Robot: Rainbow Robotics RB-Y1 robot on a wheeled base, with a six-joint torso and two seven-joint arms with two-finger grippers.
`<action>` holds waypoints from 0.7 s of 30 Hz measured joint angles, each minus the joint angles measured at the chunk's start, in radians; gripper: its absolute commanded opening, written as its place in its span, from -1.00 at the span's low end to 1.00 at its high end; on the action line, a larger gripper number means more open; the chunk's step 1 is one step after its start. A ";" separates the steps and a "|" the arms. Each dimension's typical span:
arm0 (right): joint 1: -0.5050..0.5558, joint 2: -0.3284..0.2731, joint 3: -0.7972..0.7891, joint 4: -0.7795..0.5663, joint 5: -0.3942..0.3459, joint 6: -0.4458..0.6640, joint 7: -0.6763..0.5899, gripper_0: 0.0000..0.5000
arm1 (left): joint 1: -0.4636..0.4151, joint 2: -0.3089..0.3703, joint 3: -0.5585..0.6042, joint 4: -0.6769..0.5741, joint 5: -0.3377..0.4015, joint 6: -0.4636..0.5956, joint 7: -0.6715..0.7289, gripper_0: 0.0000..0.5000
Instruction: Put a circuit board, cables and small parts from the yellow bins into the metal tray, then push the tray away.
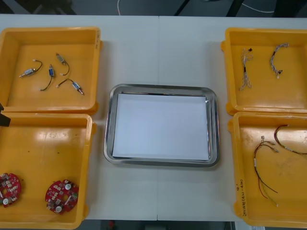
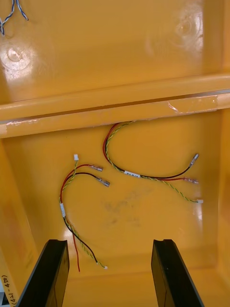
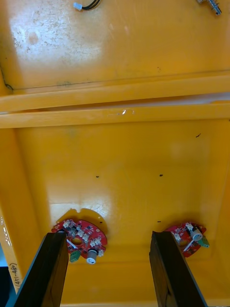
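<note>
The metal tray (image 1: 108,143), white inside, lies mid-table between the yellow bins. Two round red circuit boards (image 1: 62,195) (image 1: 8,187) rest in the near left bin (image 1: 48,139). My left gripper (image 3: 109,273) hangs open over that bin, one circuit board (image 3: 81,237) just beyond its one finger and the other board (image 3: 189,237) beyond the second finger. My right gripper (image 2: 109,276) hangs open over the near right bin (image 1: 242,191), with two red and yellow cables (image 2: 76,201) (image 2: 143,175) lying beyond its fingers. Neither gripper holds anything.
The far left bin (image 1: 93,57) holds several small metal parts (image 1: 50,72) with black leads. Twisted blue and white cables (image 1: 245,69) lie in the far right bin (image 1: 230,72). Bare table runs between the bins and around the tray.
</note>
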 measured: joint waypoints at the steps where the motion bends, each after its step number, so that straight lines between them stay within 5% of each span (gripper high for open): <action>1: 0.000 0.000 0.000 0.000 0.000 0.000 0.000 1.00 | 0.000 0.000 0.000 0.000 0.000 0.000 0.000 1.00; 21: 0.000 0.000 0.000 0.000 0.000 0.000 0.000 1.00 | 0.000 0.000 0.000 0.000 0.000 0.000 0.000 1.00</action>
